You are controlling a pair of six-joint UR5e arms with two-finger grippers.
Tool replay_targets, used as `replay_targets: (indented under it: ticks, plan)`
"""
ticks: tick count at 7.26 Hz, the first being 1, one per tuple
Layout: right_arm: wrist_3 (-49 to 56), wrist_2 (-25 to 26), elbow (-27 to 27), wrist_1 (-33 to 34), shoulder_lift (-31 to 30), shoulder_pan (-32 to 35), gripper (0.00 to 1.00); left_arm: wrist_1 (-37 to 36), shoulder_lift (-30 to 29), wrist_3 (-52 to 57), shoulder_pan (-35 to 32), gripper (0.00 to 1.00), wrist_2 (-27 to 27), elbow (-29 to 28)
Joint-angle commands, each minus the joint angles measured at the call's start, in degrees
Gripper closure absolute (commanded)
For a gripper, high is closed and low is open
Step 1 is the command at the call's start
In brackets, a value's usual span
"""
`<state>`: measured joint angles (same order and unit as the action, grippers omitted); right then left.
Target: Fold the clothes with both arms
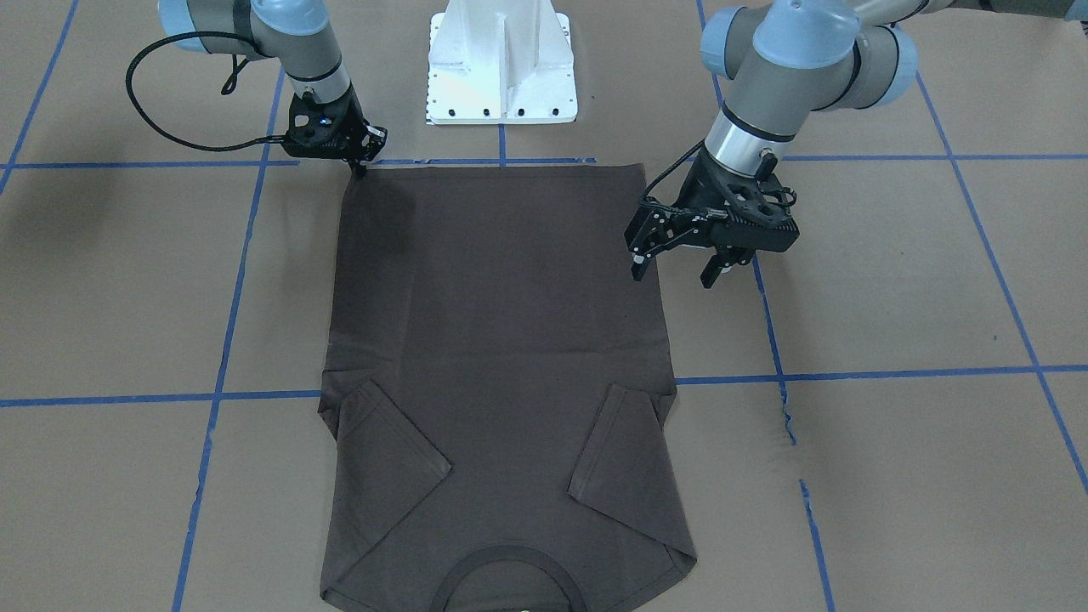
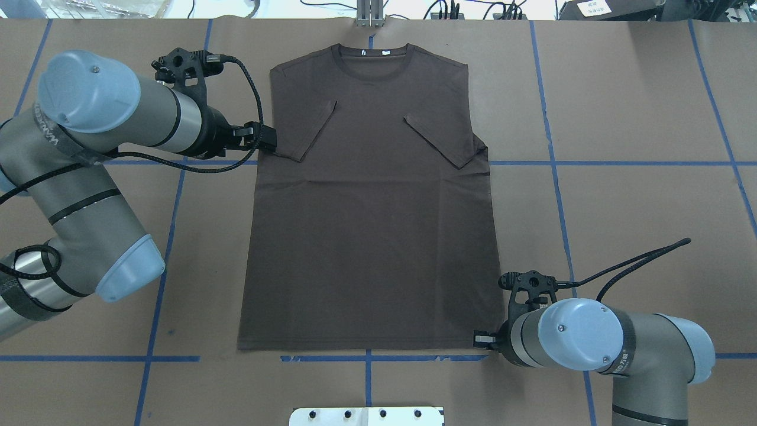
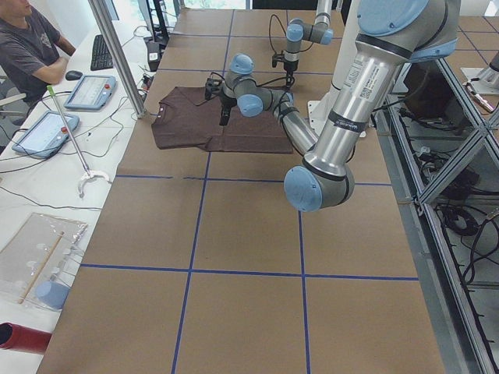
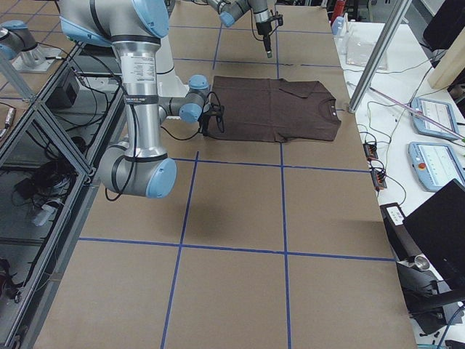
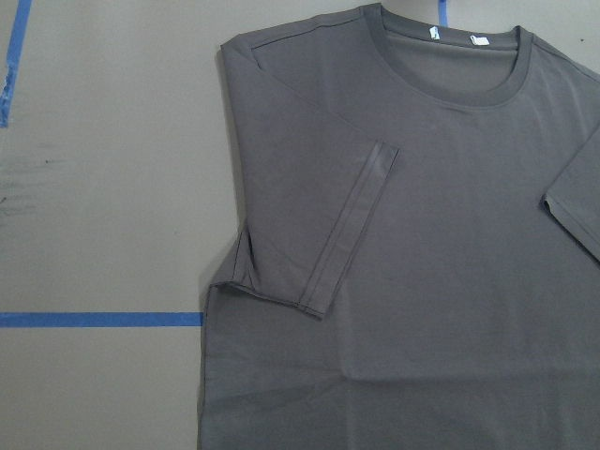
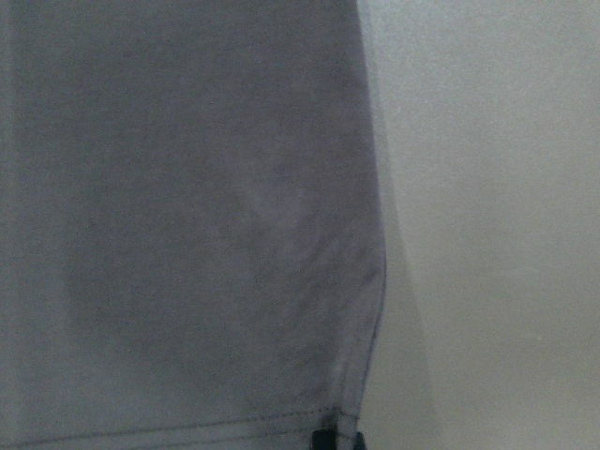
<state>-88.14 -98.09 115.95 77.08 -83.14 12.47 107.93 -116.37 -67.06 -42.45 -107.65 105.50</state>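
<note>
Precisely at right claw [image 1: 361,167]: T-shirt [image 1: 501,340] corner.

The brown table [image 2: 621,195], gridded with blue tape [image 2: 591,163], carries a flat T-shirt [image 2: 372,225] and white base [image 1: 501,68].

- Our left gripper [image 1: 676,270] hangs raised, its fingers [image 1: 637,259] spread wide and pointing downward.
- Our right gripper [image 1: 360,167] reaches low, fingers pressed together.

Shirt [image 5: 450,281] lying flat on the brown desk [image 5: 103,187], ribbed collar [image 5: 459,94] at the top with two small pale tags [image 5: 480,40] inside the neck. Both sleeves are folded inward over the body. A blue tape line [image 5: 98,319] meets the shirt's side edge.
</note>
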Motion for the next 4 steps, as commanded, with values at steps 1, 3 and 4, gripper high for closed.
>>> replay_targets:
  ticks: [1, 3, 4]
  plan:
    - [-0.10, 0.10, 0.07, 0.00, 0.09, 0.01, 1.00, 0.00, 0.00, 0.00, 0.00, 0.00, 0.07, -0.03]
    - [-0.45, 0.27, 0.42, 0.00, 0.09, 0.01, 1.00, 0.00, 0.00, 0.00, 0.17, 0.00, 0.07, -0.03]
    - [-0.71, 0.45, 0.77, 0.08, 0.17, 0.10, 1.00, 0.00, 0.00, -0.09, 0.18, 0.00, -0.02, -0.03]
